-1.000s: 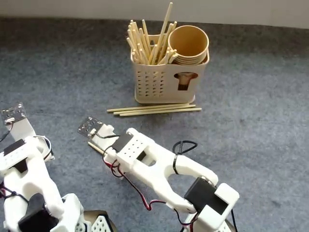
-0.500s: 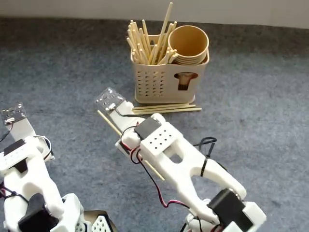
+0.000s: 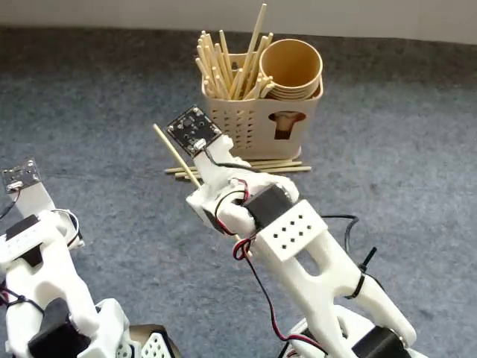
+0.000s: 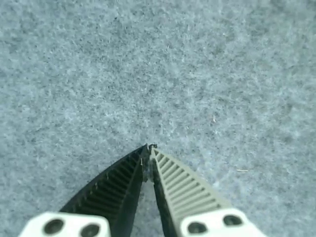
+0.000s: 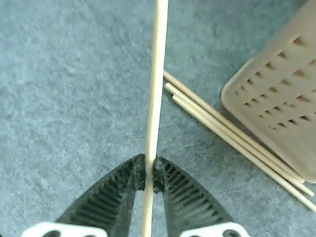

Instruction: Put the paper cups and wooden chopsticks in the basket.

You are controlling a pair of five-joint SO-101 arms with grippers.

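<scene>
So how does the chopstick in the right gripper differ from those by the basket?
The held chopstick is pinched in the right gripper, above the carpet; the loose chopsticks lie flat on it. The held one is single; the loose ones are three, side by side beside the basket. All are plain wood.

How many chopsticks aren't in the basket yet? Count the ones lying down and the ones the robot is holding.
Loose chopsticks lying beside the basket: 3
Held chopstick in the right gripper: 1
Total outside the basket: 4
</scene>
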